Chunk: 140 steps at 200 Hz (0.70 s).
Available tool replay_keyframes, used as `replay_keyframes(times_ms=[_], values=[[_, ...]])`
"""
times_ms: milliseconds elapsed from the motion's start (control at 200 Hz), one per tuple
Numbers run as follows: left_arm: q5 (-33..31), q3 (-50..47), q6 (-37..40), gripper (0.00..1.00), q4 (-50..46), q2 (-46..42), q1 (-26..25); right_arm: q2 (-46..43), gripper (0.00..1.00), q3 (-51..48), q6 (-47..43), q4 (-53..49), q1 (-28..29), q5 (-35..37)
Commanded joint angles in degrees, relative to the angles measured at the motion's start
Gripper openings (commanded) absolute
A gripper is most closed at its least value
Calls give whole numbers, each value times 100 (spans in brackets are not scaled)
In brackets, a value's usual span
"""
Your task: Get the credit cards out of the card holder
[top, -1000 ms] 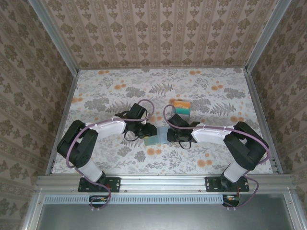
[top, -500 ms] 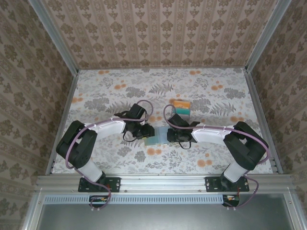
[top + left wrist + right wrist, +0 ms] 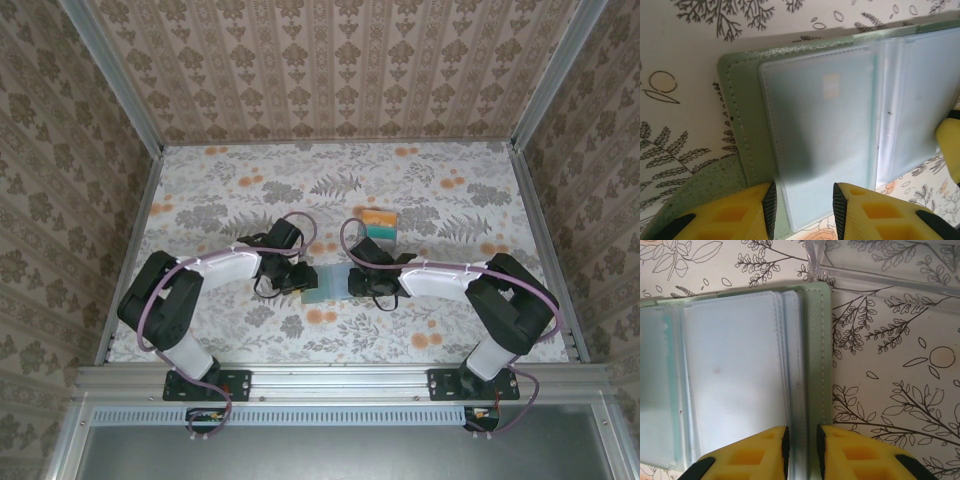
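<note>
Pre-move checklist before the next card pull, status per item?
1. Card holder lies open between both grippers: ok.
2. A card is left to pull: ok, the sleeved teal card sits in the holder under the left gripper.
3. Left gripper lined up on that card's near edge, jaws apart: ok.
4. Right gripper has a firm hold on the holder's other flap: cannot tell; its jaws are narrow, with page edges between them.
5. Right sleeve is empty: cannot tell.
6. Orange card and teal card lie in a clear box beyond the holder, clear of both arms: ok.
</note>
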Motion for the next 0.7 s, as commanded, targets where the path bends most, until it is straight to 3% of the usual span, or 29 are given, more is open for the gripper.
replay_keyframes(times_ms=[0,695], values=[[-33,80,163,38,-140,140,-14,237,26,38,72,-131,48,60],[484,325,303,39,431,112,-172,301,26,69,72,-149,56,25]])
